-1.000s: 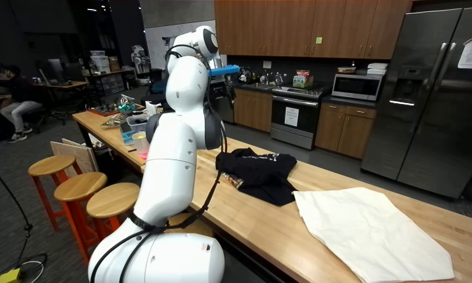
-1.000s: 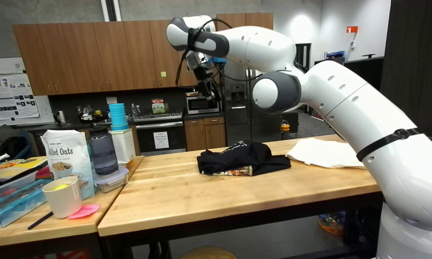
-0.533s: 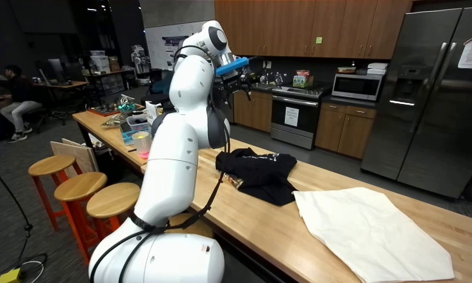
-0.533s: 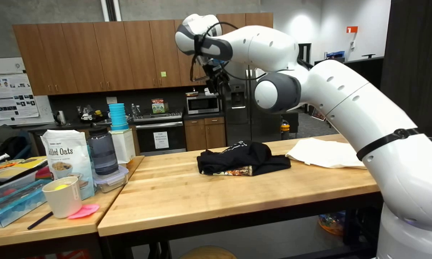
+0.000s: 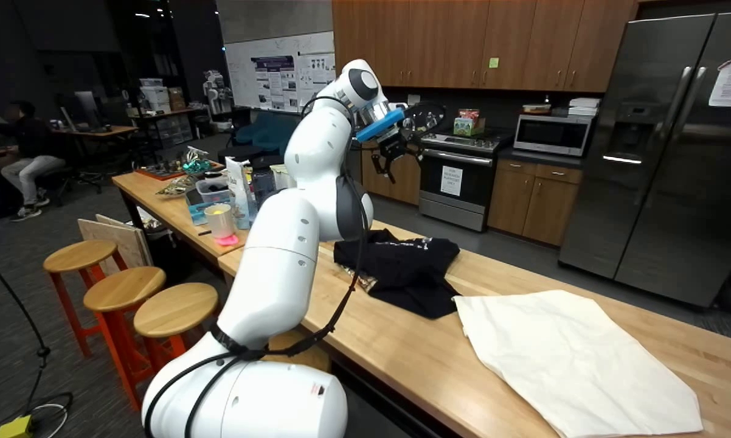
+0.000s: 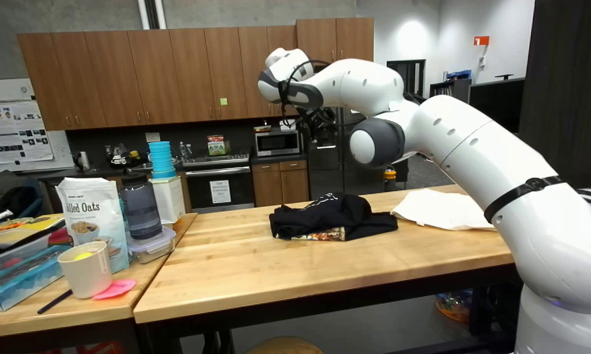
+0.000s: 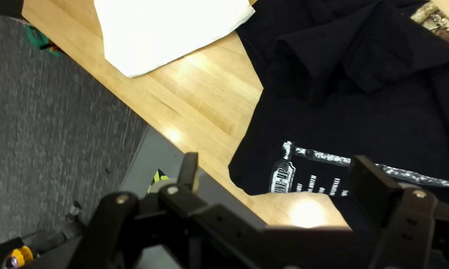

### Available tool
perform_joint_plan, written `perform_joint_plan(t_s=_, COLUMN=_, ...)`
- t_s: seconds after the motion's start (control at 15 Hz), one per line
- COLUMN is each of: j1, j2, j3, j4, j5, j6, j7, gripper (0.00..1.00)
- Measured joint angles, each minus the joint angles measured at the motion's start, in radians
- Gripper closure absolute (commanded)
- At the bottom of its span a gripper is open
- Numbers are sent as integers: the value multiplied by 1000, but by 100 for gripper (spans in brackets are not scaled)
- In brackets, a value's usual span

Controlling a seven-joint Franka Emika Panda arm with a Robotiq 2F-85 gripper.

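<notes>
My gripper stands open, its black fingers wide apart with nothing held between them. It hangs in the air well above the table, seen in an exterior view as a dark gripper below a blue bar. A crumpled black garment with white print lies under it in the wrist view, apart from the fingers. Both exterior views show this black garment mid-table, a colourful printed patch at its near edge. Beside it a cream cloth lies flat.
Wooden table carries both cloths. On the adjoining table stand a mug, an oats bag, a dark bottle and a lidded container. Several stools line the near side.
The arm has swung rightward in both exterior views and dropped somewhat, its wrist tilting. The gripper stays open. Black garment and cream cloth have not moved.
</notes>
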Motion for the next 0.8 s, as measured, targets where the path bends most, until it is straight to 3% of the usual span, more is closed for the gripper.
perform_joint_plan(t_s=0.8, j1=-108, j2=67, j3=-55, j4=2, j5=2, j6=-43, j7=293, gripper=0)
